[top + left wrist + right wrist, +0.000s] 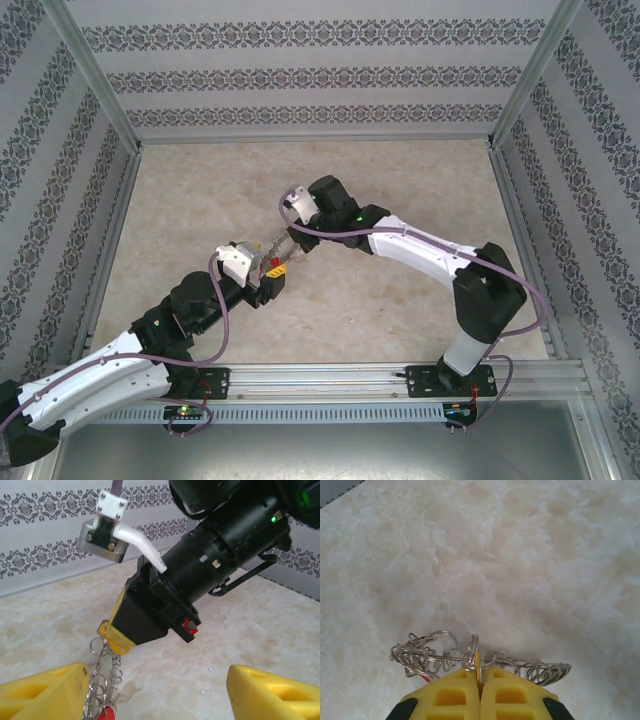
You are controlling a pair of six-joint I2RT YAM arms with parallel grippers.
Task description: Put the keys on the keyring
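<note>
Left pincer (157,680): jaws stand wide apart with nothing clamped between them. The silvery coils hang just beside one yellow finger (50,690); whether they touch it cannot be told.

Keyring (540,671): thin wire ring with a looped, chain-like rim. It dangles between the two pincers, below the tip of the right one and just inside the open left one, above the table (520,555).

Red key (106,713): only a small plastic head shows, at the bottom of the hanging loops, low against that same finger of the left pincer. Whether it is threaded on cannot be told, and no other keys can be made out.

Handling, ring: judged very light, springy and floppy, prone to swing and twist. The bare metal is likely slippery. Best pinched flat across the rim, close to the right pincer's hold.

Handling, key: judged tiny and light. Best taken by the plastic head, leaving its hole free.

Right pincer (480,680): fingers pressed fully together, pinching the ring's wire at its tip.
</note>
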